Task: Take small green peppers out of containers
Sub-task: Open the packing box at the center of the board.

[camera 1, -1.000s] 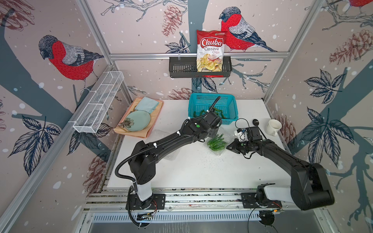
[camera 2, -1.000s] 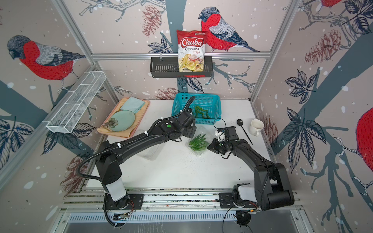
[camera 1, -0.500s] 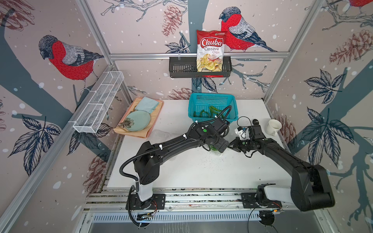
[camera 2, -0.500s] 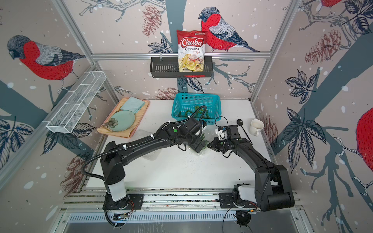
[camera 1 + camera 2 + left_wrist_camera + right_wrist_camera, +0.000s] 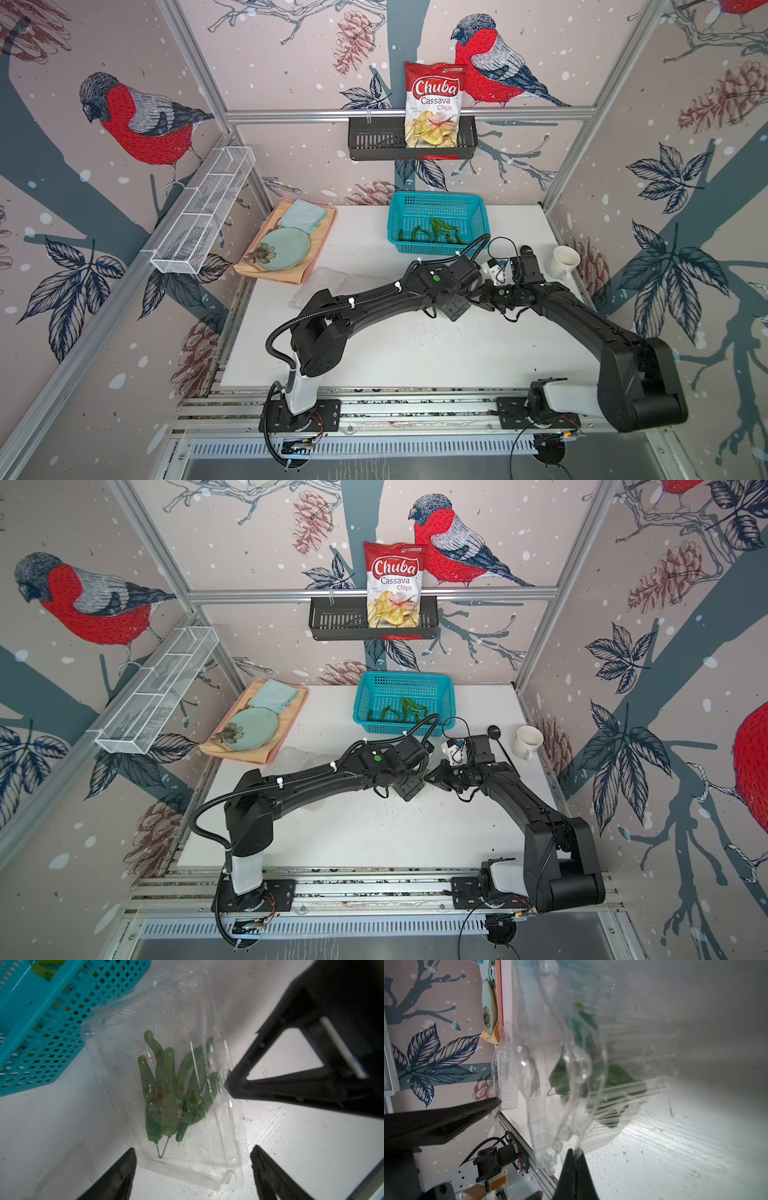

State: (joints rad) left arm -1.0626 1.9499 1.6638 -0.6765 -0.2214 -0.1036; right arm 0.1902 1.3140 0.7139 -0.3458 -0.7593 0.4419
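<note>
A clear plastic container (image 5: 172,1076) lies on the white table with several small green peppers (image 5: 164,1093) inside. My left gripper (image 5: 193,1148) hangs just above its near end, open, one finger on each side and neither touching the plastic. My right gripper (image 5: 576,1150) is shut on the thin rim of this container; its black fingers (image 5: 270,1084) meet the container's side. In both top views my left gripper (image 5: 455,308) covers this container, with my right gripper (image 5: 478,297) beside it. A second container (image 5: 324,282) lies left of the arms, looking empty. More peppers (image 5: 432,232) lie in the turquoise basket.
The turquoise basket (image 5: 436,245) stands just behind the grippers. A white mug (image 5: 563,262) and a black spoon (image 5: 494,733) sit to the right. An orange mat with a green plate (image 5: 284,249) is at the left. A chip bag (image 5: 434,104) hangs in the wall rack.
My left arm swung from the basket over to the container of peppers and came down over it, its jaws narrowing a little. The right gripper kept its hold on the rim.
</note>
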